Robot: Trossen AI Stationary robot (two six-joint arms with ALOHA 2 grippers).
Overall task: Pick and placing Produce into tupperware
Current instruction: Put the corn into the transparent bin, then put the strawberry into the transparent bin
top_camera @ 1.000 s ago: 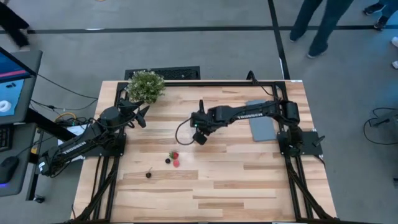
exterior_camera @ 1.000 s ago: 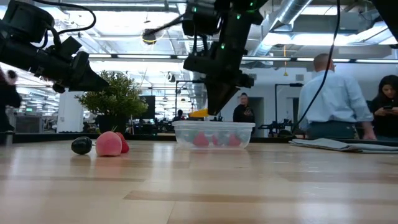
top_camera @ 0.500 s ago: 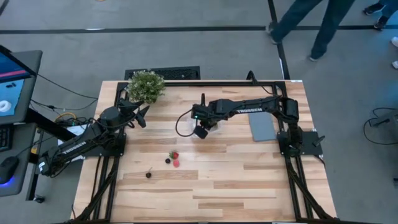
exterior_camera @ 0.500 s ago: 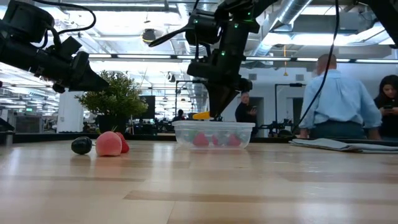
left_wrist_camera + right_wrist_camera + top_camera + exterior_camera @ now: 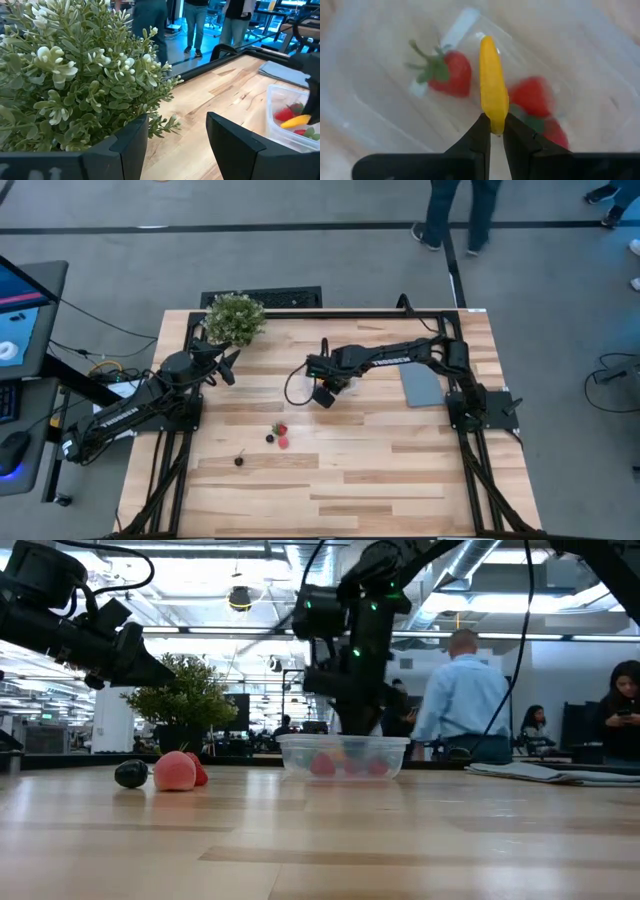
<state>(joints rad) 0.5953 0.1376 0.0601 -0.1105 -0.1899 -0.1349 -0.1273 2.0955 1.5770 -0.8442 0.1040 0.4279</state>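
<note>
The clear tupperware (image 5: 297, 388) stands near the table's middle with red strawberries (image 5: 451, 74) in it. My right gripper (image 5: 322, 391) is directly over the tub (image 5: 343, 755), pointing down and shut on the yellow-orange elongated piece (image 5: 493, 75). Loose produce lies on the table nearer the near edge: a red strawberry, a round pink berry, a dark berry (image 5: 270, 438) and another dark berry (image 5: 239, 461). My left gripper (image 5: 228, 365) waits open beside the potted plant (image 5: 235, 317). My right gripper pinches the yellow-orange piece by its upper end (image 5: 493, 124) between the two fingers (image 5: 479, 137), coming from above and pointing down. The piece hangs lengthwise below the fingers inside the tub, over the strawberries. Whether its lower end touches the tub floor, I cannot tell.
A flat grey slab (image 5: 420, 385) lies near the table's right edge. The bushy plant (image 5: 75, 75) fills the far left corner right before my left gripper (image 5: 177, 145). People stand and walk beyond the far edge (image 5: 465, 700). Bare wood stretches toward the near edge.
My right gripper has come down over the tupperware with the yellow-orange piece, which was above the rim and now hangs inside the tub. A person has walked across the room behind the table.
</note>
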